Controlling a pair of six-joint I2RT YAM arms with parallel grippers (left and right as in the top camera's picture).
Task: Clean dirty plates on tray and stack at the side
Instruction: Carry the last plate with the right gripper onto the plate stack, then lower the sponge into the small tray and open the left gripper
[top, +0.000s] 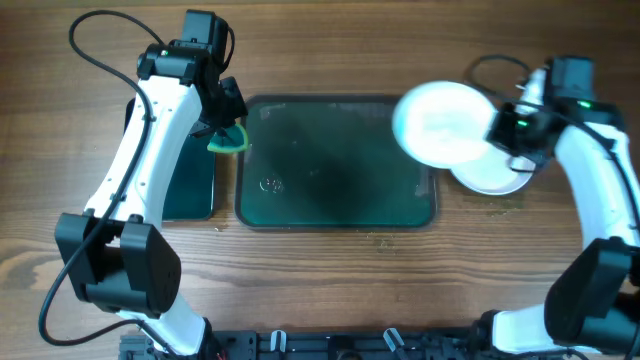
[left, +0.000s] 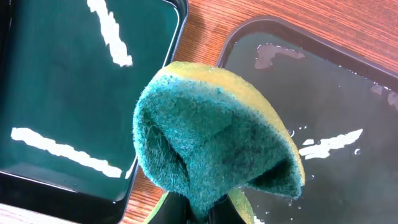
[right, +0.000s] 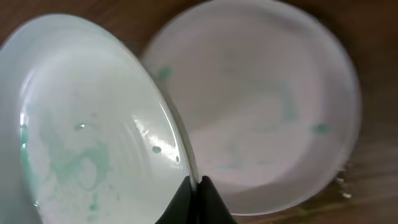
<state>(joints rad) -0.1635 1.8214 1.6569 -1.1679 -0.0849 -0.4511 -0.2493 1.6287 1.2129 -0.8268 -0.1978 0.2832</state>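
My right gripper is shut on the rim of a white plate and holds it above the right end of the dark green tray. In the right wrist view the held plate shows faint green streaks. Another white plate lies on the table right of the tray; it also shows in the right wrist view with faint green traces. My left gripper is shut on the green-yellow sponge, folded, over the gap between the two trays. A third plate is not visible.
The smaller black-rimmed tray lies left of the large tray, under my left arm. The large tray's surface is wet, with water drops. Wooden table surrounds both trays.
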